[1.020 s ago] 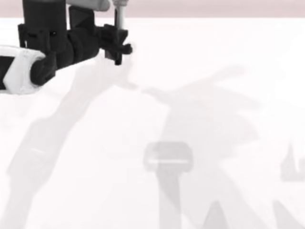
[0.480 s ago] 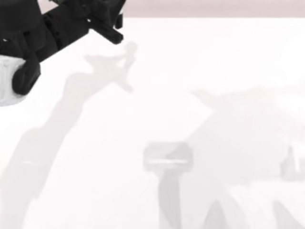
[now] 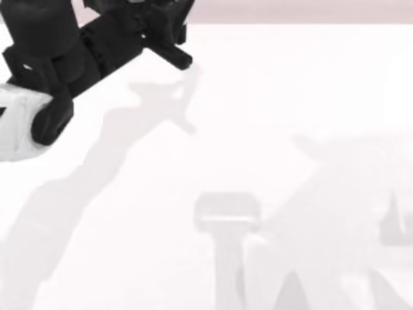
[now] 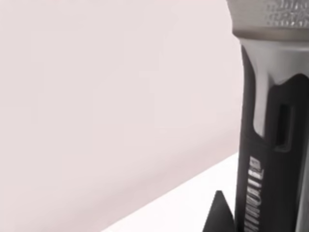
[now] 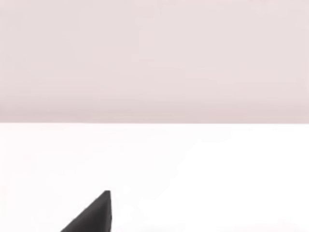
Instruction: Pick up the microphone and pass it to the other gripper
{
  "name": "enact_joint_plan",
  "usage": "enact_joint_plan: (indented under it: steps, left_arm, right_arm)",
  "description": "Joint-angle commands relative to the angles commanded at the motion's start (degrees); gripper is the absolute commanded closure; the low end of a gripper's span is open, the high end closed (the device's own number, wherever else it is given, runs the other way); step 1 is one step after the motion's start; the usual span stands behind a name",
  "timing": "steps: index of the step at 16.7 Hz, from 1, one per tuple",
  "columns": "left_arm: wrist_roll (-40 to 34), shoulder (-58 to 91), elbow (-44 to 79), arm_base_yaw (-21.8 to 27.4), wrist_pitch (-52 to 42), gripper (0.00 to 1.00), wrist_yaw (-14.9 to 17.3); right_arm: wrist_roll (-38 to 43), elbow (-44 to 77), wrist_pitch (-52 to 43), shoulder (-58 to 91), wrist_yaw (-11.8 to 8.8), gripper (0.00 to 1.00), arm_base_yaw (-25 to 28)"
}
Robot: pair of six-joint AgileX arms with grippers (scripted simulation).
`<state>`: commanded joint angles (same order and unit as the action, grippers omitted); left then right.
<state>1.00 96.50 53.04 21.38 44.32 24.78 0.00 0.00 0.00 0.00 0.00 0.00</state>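
The left claw (image 3: 169, 40), at the surface's (image 3: 258, 129) far left, grips the mic (image 4: 270, 125), its long axis upright; the right claw (image 5: 91, 217) shows one fingertip only, its state untellable.

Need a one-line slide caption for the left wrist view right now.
Left wrist close-up: the microphone, grey mesh head above its black handle, stands right at the left gripper, over the white table.

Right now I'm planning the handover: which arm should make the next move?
Left. Its end effector sits at the table's far left, with the grey-headed black microphone close before its wrist camera. The right arm is outside the top view.
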Motion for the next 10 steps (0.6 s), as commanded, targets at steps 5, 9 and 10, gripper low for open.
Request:
enact_joint_plan:
  steps: [5,9,10]
  left_arm:
    - [-0.1,-6.9,-6.0,11.1,1.8,1.00,-12.2]
    - [-0.1,-9.3,-7.9,14.7,2.5,1.00,-15.9]
    - [-0.1,-9.3,-7.9,14.7,2.5,1.00,-15.9]
  right_arm:
    - [0.0,0.0,0.0,0.0,0.0,0.00,0.0]
    - [0.0,0.0,0.0,0.0,0.0,0.00,0.0]
    - [0.0,0.0,0.0,0.0,0.0,0.00,0.0]
